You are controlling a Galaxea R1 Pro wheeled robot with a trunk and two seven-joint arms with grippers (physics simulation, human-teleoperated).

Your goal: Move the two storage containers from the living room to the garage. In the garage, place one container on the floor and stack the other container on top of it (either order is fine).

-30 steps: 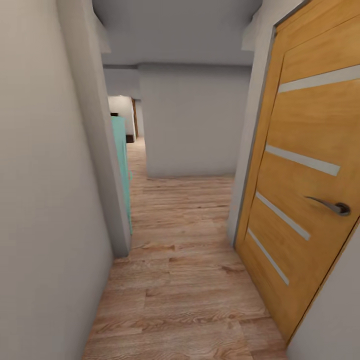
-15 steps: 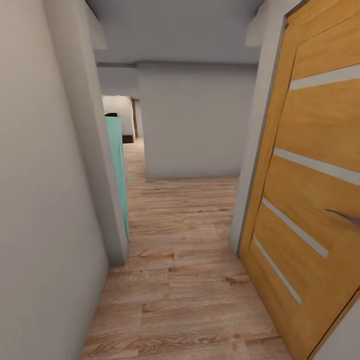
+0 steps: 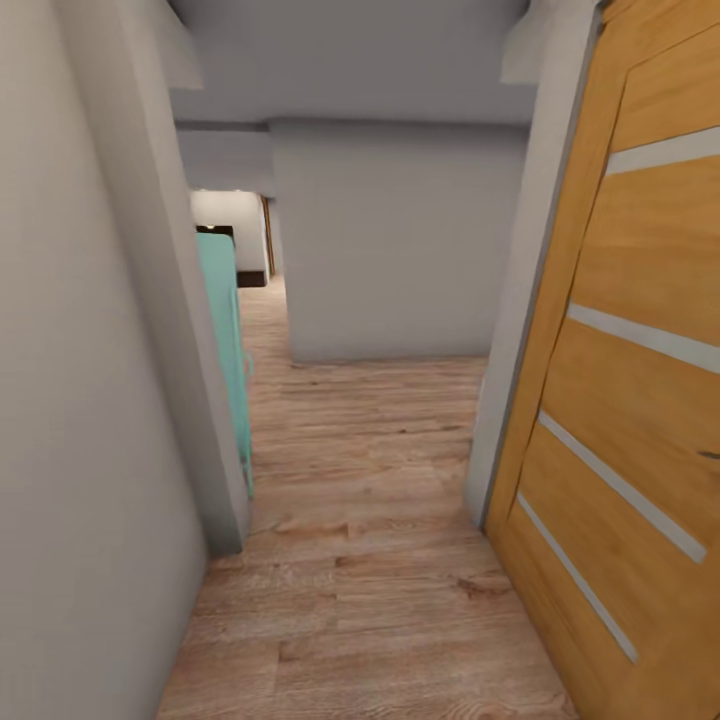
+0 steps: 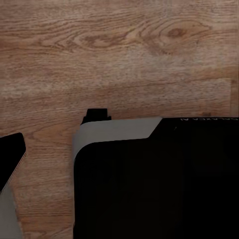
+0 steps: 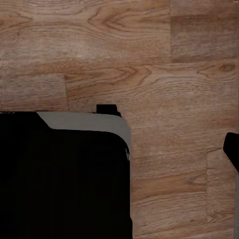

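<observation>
Camera advanced along hallway, wooden door (image 3: pixel 640 400) nearer, plank floor (image 3: pixel 370 560)

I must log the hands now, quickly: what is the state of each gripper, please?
Left gripper: cannot be told; its wrist view shows light wood plank floor and the robot's black base.
Right gripper: cannot be told either.

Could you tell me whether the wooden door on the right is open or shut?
Shut: the wooden door sits flush in its frame in the wall.

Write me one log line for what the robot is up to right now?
phase: in transit | place: hallway, wood plank floor | right side: orange door | left side: teal furniture | containers: none seen | grippers: unseen
</observation>
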